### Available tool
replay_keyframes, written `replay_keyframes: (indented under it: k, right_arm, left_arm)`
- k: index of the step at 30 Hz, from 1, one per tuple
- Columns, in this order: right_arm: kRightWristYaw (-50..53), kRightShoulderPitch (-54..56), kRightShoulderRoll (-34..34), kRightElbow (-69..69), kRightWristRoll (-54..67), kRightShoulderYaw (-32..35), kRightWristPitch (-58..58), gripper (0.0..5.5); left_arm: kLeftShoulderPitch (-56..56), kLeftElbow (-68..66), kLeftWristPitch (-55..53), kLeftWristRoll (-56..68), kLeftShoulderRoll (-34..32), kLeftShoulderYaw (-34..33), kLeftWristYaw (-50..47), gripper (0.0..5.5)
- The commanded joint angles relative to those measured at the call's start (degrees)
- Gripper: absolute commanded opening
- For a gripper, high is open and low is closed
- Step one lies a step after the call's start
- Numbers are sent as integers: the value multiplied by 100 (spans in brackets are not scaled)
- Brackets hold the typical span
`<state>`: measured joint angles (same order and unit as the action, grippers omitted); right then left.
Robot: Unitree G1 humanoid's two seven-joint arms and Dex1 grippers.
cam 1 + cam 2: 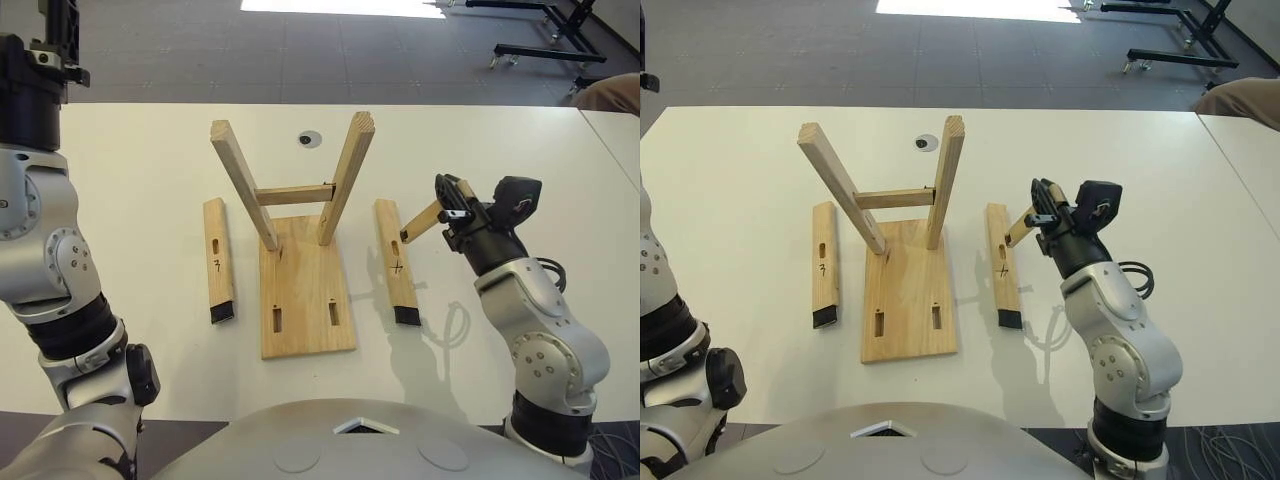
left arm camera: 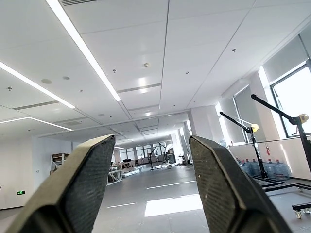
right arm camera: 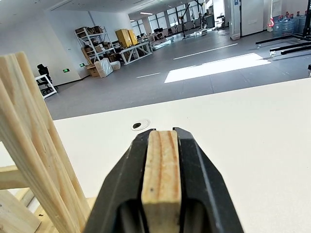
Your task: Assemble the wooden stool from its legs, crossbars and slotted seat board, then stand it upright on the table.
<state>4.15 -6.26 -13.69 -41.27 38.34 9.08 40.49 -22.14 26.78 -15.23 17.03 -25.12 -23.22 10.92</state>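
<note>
Clamping crossbar (image 1: pixel 422 221) in right jaws, beside lying leg (image 1: pixel 398 285); left jaws apart, raised.

handwritten "7" on left loose leg (image 1: pixel 218 260); cross-like pen mark on right loose leg (image 1: pixel 396 264); green wall sign (image 3: pixel 65 70) unreadable.

Qty: 4 legs (image 1: pixel 243 183) (2 upright, 2 flat), 2 crossbars (image 1: pixel 293 194), 1 seat board (image 1: pixel 305 300).
</note>
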Motion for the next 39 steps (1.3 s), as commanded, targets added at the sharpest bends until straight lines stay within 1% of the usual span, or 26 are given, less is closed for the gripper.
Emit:
replay_keyframes:
  k: [1, 7, 16, 19, 23, 32, 39]
  right_arm:
    - [-54, -115, 41, 139, -414, -145, -267, 39]
    - [-188, -162, 207, 439, -837, -251, -629, 39]
    - [-393, -329, 346, 460, -995, -373, -696, 39]
    - [-416, -345, 436, 451, -898, -428, -610, 39]
    - [-421, -303, 530, 449, -1018, -575, -706, 39]
    - [-349, -389, 713, 540, -1272, -536, -824, 39]
    - [-462, -301, 769, 577, -1234, -327, -953, 39]
  left_arm:
    - [43, 34, -116, -36, -50, 171, 1, 278]
    - [47, -14, -107, -105, -81, 312, 17, 278]
    - [60, -49, -30, -264, -77, 463, 61, 278]
    - [97, -98, 78, -471, -210, 547, 120, 278]
    - [45, -184, 115, -514, -204, 638, 192, 278]
    - [-44, -299, 105, -498, -286, 642, 330, 278]
    - [-68, -341, 131, -507, -319, 706, 353, 278]
